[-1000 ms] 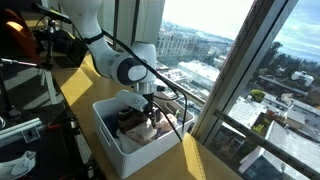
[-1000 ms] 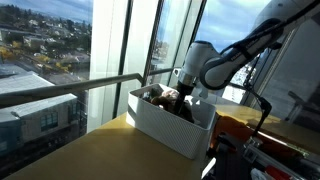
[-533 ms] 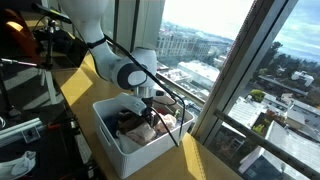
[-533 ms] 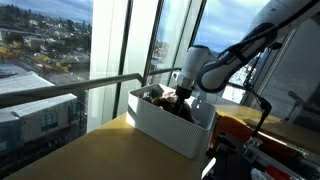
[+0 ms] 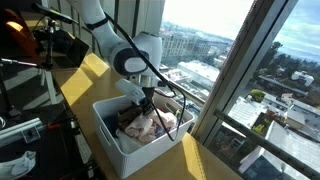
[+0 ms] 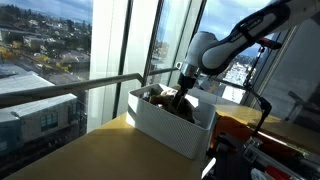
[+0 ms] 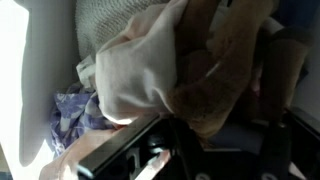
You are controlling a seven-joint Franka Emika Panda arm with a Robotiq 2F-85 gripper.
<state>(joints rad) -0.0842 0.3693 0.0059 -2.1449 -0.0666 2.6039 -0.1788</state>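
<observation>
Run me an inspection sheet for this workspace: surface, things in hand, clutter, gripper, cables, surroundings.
Surface: wooden tabletop, sunlit, right beside the glass.
Job's things: white bin full of crumpled cloths. The wrist view shows a cream cloth lying over a blue patterned cloth.
Clutter: dark equipment behind the arm, too dim to identify.
Gripper: gripper is inside the bin at the cloths. Cannot tell if it is open or shut.
Cables: black cable loops from the arm over the bin.
Surroundings: tall windows with a city far below.
</observation>
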